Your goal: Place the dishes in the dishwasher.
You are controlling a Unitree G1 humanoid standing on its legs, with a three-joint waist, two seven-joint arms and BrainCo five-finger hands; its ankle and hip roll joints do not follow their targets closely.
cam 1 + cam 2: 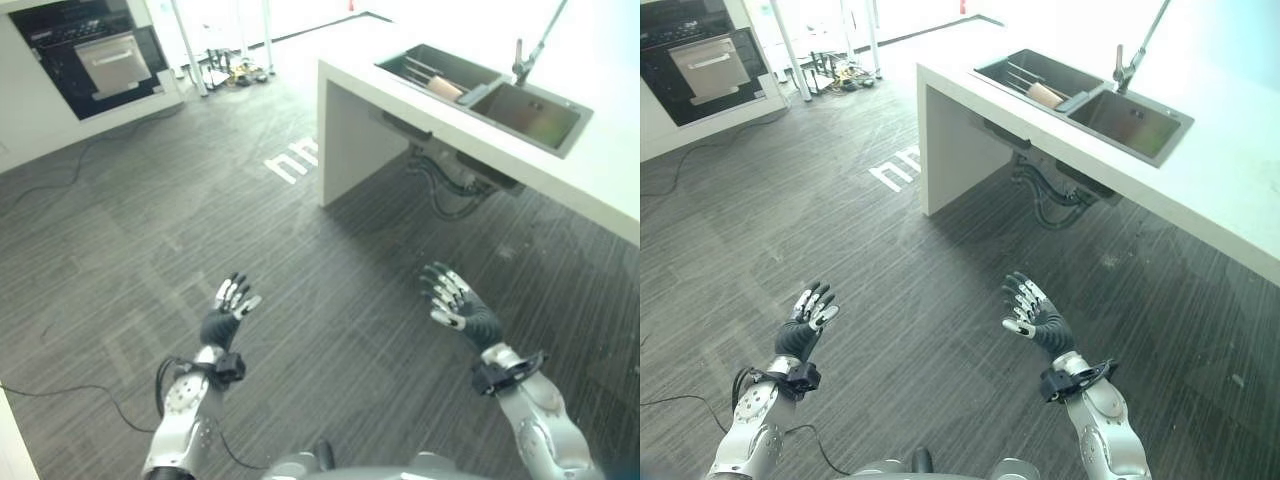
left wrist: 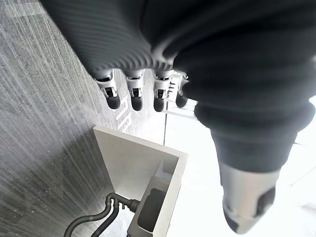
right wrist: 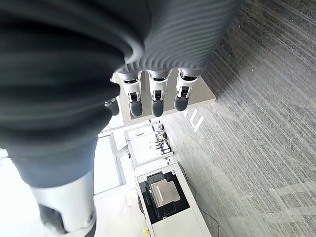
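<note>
A tan dish (image 1: 445, 88) and some thin bars lie in the left basin of the steel sink (image 1: 485, 92), set in the white counter at the upper right. The dishwasher (image 1: 110, 62), a black front with a silver panel, stands in the cabinet at the far upper left. My left hand (image 1: 228, 308) and right hand (image 1: 455, 303) hover over the grey carpeted floor, palms facing each other, fingers straight and holding nothing. Both hands are well short of the counter.
The white counter (image 1: 600, 170) runs along the right side, with a tap (image 1: 530, 55) behind the sink and hoses (image 1: 450, 190) hanging beneath. Metal stand legs and cables (image 1: 225, 70) stand at the far wall. White floor markings (image 1: 292, 158) lie near the counter's end.
</note>
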